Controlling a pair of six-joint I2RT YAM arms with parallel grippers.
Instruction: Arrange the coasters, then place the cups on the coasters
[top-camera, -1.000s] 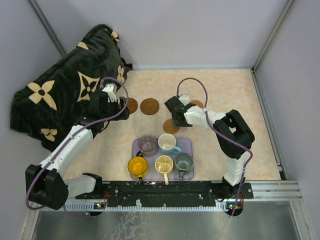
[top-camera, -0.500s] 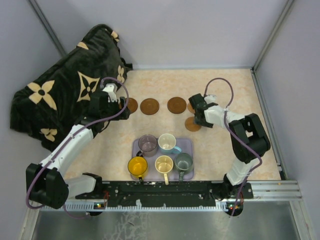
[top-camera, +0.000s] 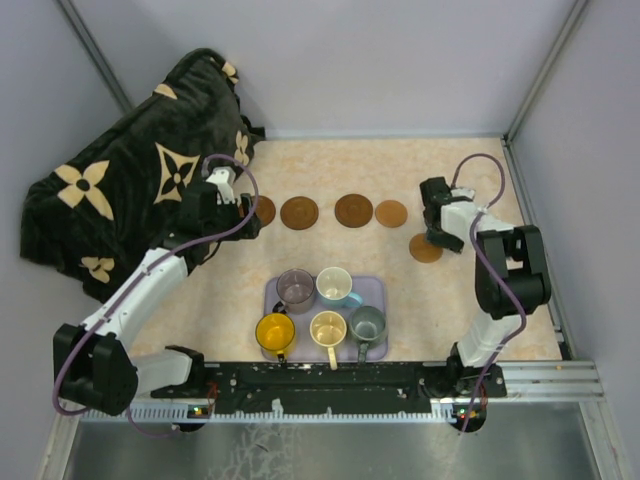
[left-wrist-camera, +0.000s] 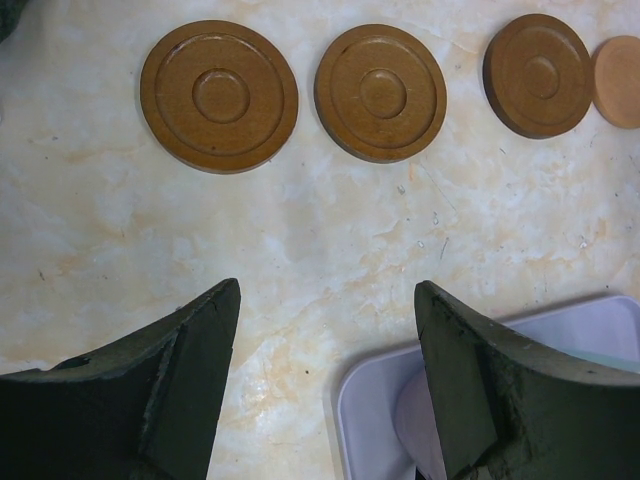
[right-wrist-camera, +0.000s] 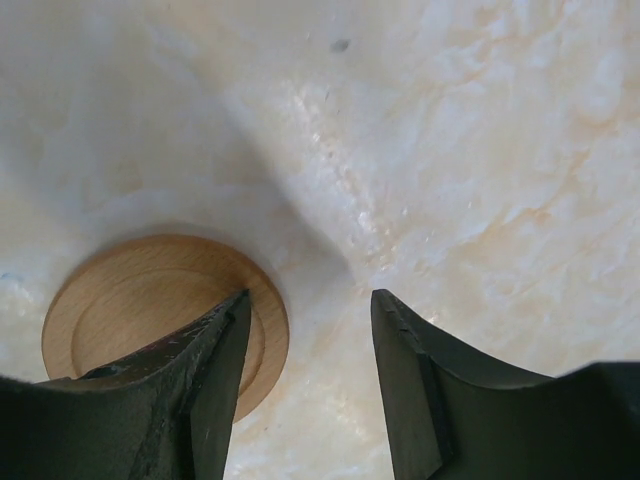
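Observation:
Four coasters lie in a row at mid-table: dark brown ones (top-camera: 265, 211) (top-camera: 299, 212) (top-camera: 353, 210) and a smaller light one (top-camera: 391, 213). The left wrist view shows the same row (left-wrist-camera: 219, 95) (left-wrist-camera: 381, 92) (left-wrist-camera: 538, 60) (left-wrist-camera: 618, 82). A fifth, light coaster (top-camera: 424, 250) (right-wrist-camera: 140, 305) lies apart to the right. My right gripper (top-camera: 433, 238) (right-wrist-camera: 310, 298) is open, with one fingertip (right-wrist-camera: 232, 315) on that coaster and the other over bare table. My left gripper (top-camera: 240, 214) (left-wrist-camera: 327, 300) hangs open and empty beside the leftmost coaster. The cups stand on the lavender tray: purple-grey (top-camera: 296, 288), white-blue (top-camera: 335, 287), yellow (top-camera: 275, 331), cream (top-camera: 328, 328), grey-green (top-camera: 367, 324).
The lavender tray (top-camera: 377, 291) (left-wrist-camera: 385, 400) sits near the front edge between the arms. A dark blanket with tan flower shapes (top-camera: 130, 170) is heaped at the back left, behind the left arm. Walls and a metal frame close in the table.
My right gripper has swept to the right with the small light coaster under its fingertip, from behind the tray to the right side. The right end of the row of coasters came fully into view. The left arm stayed still.

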